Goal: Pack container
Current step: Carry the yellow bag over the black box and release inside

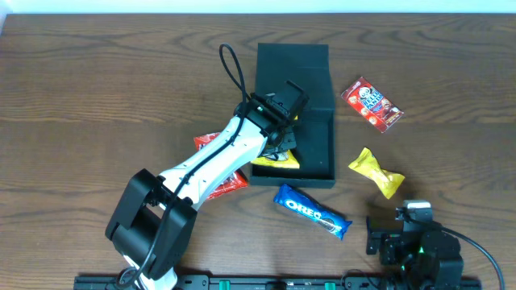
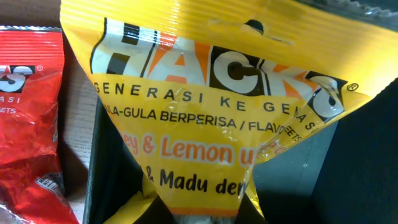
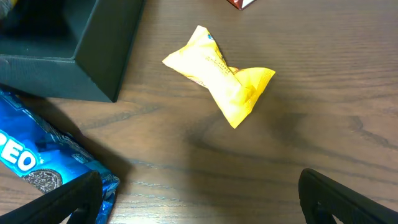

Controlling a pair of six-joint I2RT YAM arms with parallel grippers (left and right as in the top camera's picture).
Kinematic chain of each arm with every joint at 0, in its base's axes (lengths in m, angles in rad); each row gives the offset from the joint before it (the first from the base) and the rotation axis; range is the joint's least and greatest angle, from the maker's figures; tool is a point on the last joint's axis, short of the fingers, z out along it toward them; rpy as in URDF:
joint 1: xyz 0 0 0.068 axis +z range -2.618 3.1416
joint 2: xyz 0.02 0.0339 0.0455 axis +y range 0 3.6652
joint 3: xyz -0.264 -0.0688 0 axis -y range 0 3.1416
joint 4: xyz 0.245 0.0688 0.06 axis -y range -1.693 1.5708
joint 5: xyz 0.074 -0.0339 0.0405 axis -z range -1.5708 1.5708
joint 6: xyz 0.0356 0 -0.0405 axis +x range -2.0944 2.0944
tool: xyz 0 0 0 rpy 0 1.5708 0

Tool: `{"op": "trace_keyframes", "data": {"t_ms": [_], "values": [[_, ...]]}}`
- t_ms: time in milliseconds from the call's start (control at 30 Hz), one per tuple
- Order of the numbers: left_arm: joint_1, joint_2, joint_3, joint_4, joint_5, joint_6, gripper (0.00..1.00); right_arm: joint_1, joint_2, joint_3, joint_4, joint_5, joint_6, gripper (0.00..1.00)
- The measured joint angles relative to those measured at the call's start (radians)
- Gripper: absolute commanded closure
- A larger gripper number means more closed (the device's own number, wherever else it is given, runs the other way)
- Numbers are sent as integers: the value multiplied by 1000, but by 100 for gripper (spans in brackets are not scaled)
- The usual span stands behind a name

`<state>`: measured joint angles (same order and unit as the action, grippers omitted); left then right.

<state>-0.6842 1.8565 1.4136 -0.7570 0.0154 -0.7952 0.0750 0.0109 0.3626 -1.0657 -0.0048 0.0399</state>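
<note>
- The container (image 1: 318,143) is set on the table (image 1: 97,89), lid flipped open.
- A yellow Hacks packet (image 2: 211,124) is pinched in the closed left gripper (image 1: 280,129) over the container's left edge.
- The right gripper (image 3: 199,202) is spread wide, empty, right of the container.

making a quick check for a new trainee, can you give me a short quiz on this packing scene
1. True or false: the Oreo packet lies inside the container.
2. What is the left gripper holding? A) the yellow Hacks packet B) the Oreo packet C) nothing
3. Fill in: the right gripper is ____.

Key:
1. False. It lies on the table, in front of the container.
2. A
3. open
</note>
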Motion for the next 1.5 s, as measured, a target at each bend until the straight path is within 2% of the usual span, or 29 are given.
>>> {"op": "trace_keyframes", "data": {"t_ms": [233,400,567,633,767,800,833,1167,1300,1500], "values": [[0,0,0,-1,0,7,59,0,0,0,0,0,0,1],[0,0,0,6,0,7,57,0,0,0,0,0,0,1],[0,0,15,4,-1,43,46,0,0,0,0,0,0,1],[-1,-2,60,-5,-8,79,33,0,0,0,0,0,0,1],[-4,-67,101,-74,-97,122,19,0,0,0,0,0,0,1],[-4,-94,103,-94,-124,127,7,0,0,0,0,0,0,1],[-4,-120,104,-114,-147,135,5,0,0,0,0,0,0,1],[-4,-324,101,-357,-256,138,5,0,0,0,0,0,0,1],[-4,-394,-1,-360,-262,105,5,0,0,0,0,0,0,1],[3,-517,-209,-279,-260,69,4,0,0,0,0,0,0,1]]}}
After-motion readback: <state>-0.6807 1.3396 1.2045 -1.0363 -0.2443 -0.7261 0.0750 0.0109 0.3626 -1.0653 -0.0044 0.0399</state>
